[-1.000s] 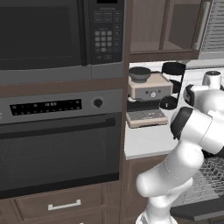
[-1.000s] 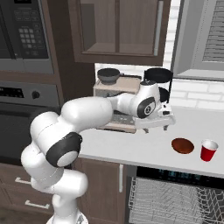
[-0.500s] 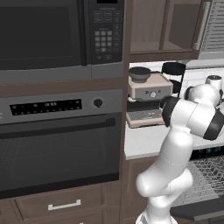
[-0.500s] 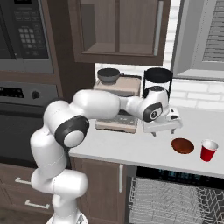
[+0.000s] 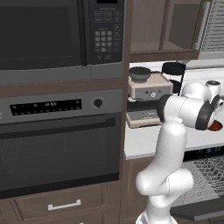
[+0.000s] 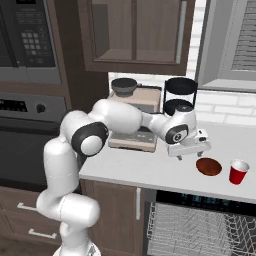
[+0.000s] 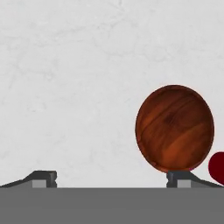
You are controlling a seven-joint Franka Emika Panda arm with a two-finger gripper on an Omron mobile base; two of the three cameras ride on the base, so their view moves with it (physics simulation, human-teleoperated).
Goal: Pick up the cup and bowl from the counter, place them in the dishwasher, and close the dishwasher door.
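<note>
A: Now, where is the gripper [image 6: 190, 156] seen?

B: It is seen held above the counter [image 6: 150, 172], just left of the bowl [image 6: 209, 166], in the right base view. Its fingers are pointed down at the pale slab.

A: How is the hand set?

B: The fingertips [image 7: 43, 178] are spread wide in the hand view, and nothing is held between them. Bare countertop is seen in the gap, while the brown wooden bowl [image 7: 174, 127] is lying just above the right tip.

A: And the cup?

B: The red cup [image 6: 238, 172] is stood upright on the counter just right of the bowl, near it but apart. A sliver of it [image 7: 217, 167] is caught at the hand view's right edge.

A: What is seen of the dishwasher?

B: The dishwasher [image 6: 200, 230] is found under the counter, its grey wire rack [image 6: 195, 232] exposed. The dishwasher door [image 5: 199, 210] is seen let down at the lower right of the left base view. A coffee machine [image 6: 135, 117] is stood behind the arm.
</note>
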